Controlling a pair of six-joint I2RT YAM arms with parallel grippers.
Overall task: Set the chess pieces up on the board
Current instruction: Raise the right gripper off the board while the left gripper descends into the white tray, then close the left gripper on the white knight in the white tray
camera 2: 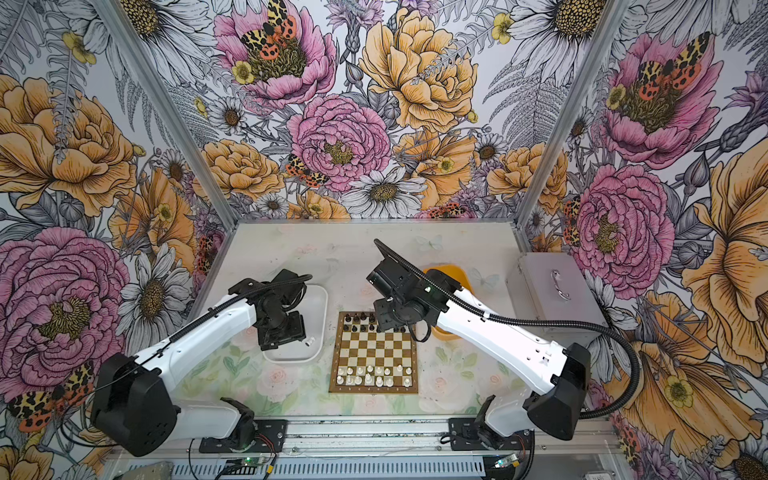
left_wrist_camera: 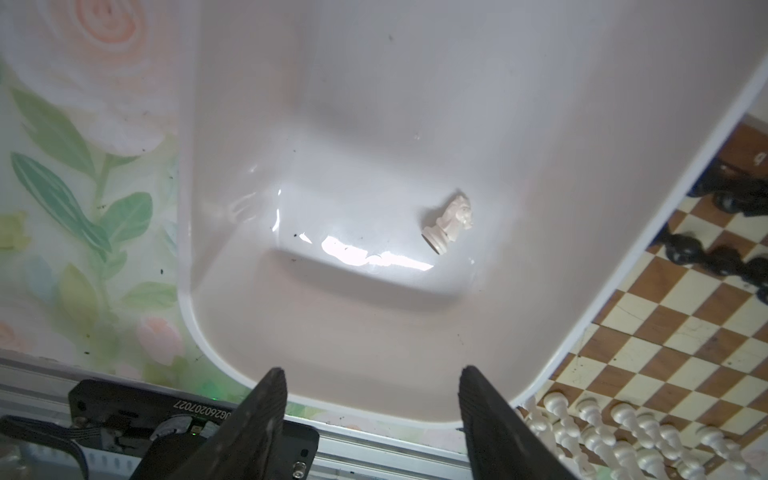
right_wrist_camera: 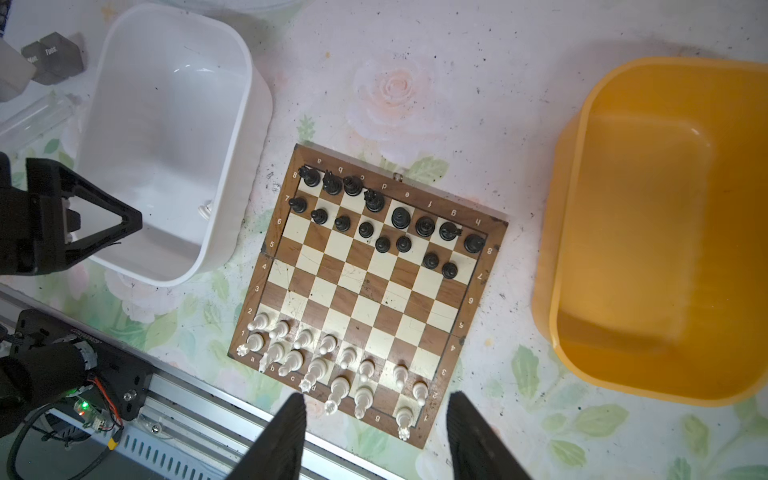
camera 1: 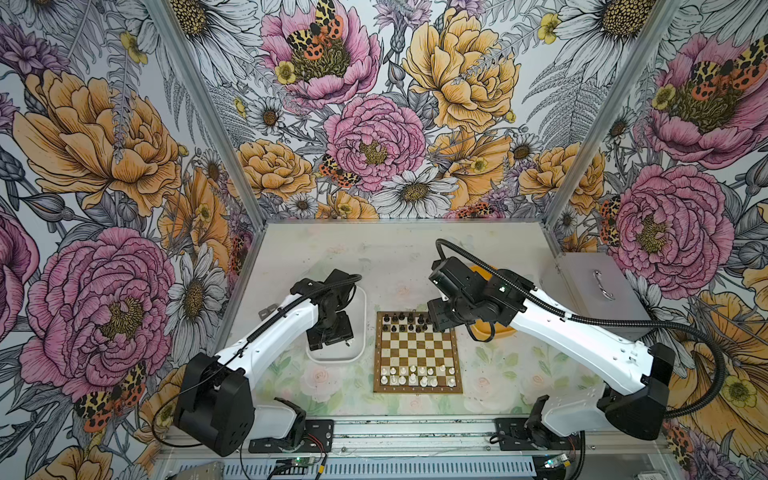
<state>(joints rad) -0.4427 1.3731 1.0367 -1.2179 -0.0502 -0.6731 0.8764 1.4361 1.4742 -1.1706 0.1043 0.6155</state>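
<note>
1. The board [camera 1: 417, 353] lies on the counter, with black chess pieces [right_wrist_camera: 400, 217] on its far rows and white chess pieces [right_wrist_camera: 348, 356] on its near rows
2. A white knight [left_wrist_camera: 449, 222] lies tipped over in the white tray [camera 1: 364, 328], left of the board
3. The left gripper [left_wrist_camera: 372, 374] hovers over that tray, jaws apart, empty
4. The right gripper [right_wrist_camera: 376, 397] hangs above the board's far side, jaws apart, empty

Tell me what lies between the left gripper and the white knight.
Only bare floor of the white tray, with a glare patch, separates the left gripper from the white knight; the left wrist view shows it.
</note>
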